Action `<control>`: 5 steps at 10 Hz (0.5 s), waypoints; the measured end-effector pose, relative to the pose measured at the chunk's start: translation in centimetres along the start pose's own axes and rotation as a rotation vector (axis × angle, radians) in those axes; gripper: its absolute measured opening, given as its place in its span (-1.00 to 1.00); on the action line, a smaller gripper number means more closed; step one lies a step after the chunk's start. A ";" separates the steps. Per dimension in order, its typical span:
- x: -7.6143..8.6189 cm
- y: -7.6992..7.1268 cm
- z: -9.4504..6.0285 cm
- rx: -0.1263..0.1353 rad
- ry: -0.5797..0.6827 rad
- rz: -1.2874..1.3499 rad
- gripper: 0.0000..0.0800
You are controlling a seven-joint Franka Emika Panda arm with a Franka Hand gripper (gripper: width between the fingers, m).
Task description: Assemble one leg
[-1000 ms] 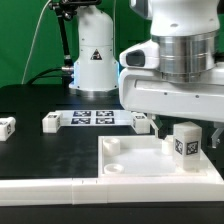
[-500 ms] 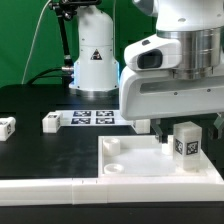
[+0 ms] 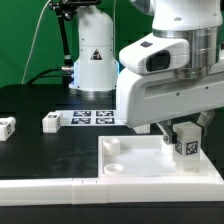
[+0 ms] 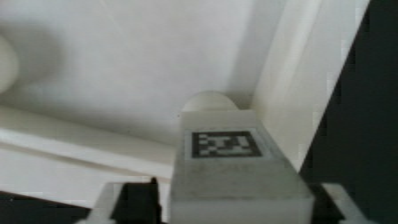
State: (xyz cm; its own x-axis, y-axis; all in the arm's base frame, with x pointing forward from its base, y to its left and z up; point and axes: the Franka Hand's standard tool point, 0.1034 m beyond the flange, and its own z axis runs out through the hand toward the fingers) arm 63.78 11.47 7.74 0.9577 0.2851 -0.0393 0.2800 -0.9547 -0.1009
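Note:
The leg [image 3: 187, 143], a small white block with a black-and-white tag, stands upright in a corner socket of the large flat white panel [image 3: 130, 162] at the exterior view's right. My gripper [image 3: 185, 132] hangs over it with one finger on each side. In the wrist view the leg [image 4: 224, 150] fills the middle, tag facing the camera. My gripper [image 4: 226, 206] straddles it, with a black pad on each finger right beside the leg, but the jaws are open around it and not touching.
Two loose white legs [image 3: 8, 126] [image 3: 50, 122] lie on the black table at the exterior view's left. The marker board [image 3: 95, 117] lies behind them. A long white bar [image 3: 50, 186] runs along the front edge. A white robot base [image 3: 93, 55] stands at the back.
My gripper body has turned about the upright leg. The leg itself has stayed in place, with its tag facing the same way.

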 end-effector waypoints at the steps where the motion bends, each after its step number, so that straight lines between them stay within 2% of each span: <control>1: 0.0 0.0 0.0 0.000 0.000 0.026 -0.27; 3: 0.0 0.0 0.0 0.001 0.000 0.074 -0.27; 5: 0.0 -0.1 0.1 0.015 0.000 0.349 -0.27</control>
State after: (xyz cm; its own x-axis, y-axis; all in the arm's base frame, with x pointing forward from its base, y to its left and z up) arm 63.75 11.52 7.67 0.9955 -0.0587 -0.0743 -0.0657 -0.9932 -0.0956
